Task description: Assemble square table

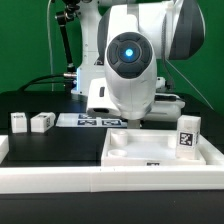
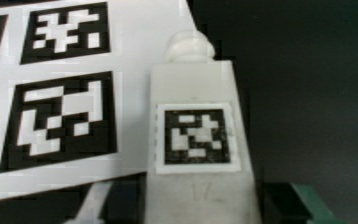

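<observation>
Two-finger gripper [image 2: 202, 204] clamps a short white plastic leg block [image 2: 197, 120] just beside the marker board [image 2: 51, 90]. The white square plastic tabletop [image 1: 150, 150] sits nearby, one leg already upright at a corner.

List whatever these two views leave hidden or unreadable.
1. Exterior view: the arm's own body hides the gripper and what it holds.
2. Exterior view: the arm covers part of the marker board.
3. Wrist view: the leg block's lower end is cut off by the frame edge, and its tag is blurred.
4. Exterior view: the upright leg's tag is too small to read.
</observation>
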Motion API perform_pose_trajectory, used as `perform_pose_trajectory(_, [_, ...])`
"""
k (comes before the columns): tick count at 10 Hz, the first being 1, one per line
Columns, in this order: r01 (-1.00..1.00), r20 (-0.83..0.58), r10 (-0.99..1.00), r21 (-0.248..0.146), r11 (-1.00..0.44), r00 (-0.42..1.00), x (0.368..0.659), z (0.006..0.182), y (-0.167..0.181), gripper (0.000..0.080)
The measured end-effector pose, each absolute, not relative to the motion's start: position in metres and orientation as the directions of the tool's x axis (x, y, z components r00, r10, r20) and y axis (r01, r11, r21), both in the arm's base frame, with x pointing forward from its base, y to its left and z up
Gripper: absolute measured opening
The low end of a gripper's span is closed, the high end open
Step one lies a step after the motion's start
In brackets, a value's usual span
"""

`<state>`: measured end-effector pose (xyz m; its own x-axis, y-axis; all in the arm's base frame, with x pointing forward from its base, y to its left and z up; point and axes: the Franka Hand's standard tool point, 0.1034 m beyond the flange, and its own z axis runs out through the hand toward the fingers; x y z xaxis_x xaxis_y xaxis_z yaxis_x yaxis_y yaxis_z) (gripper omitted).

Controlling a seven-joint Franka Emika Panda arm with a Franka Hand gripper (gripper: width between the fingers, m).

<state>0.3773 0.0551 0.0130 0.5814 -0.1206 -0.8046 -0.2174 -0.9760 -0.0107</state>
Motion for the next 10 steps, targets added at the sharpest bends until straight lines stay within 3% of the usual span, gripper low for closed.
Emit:
perform_pose_trajectory(3, [-0.218,-0.807,-0.105,-0.030,-0.976,0.581,0.392,0.047,0.056,0.0288])
perform_pose_trajectory(6, [-0.221,-0.794,-0.073,-0.078,-0.972,0.604,0.425,0.099,0.045,0.0288])
perform_pose_trajectory(8, [-0.220,-0.786,-0.078,-0.076,-0.972,0.614,0.423,0.093,0.046,0.0288])
perform_pose_trajectory(10, [-0.211,-0.668,-0.099,-0.089,-0.973,0.737,0.435,0.092,0.044,0.0290])
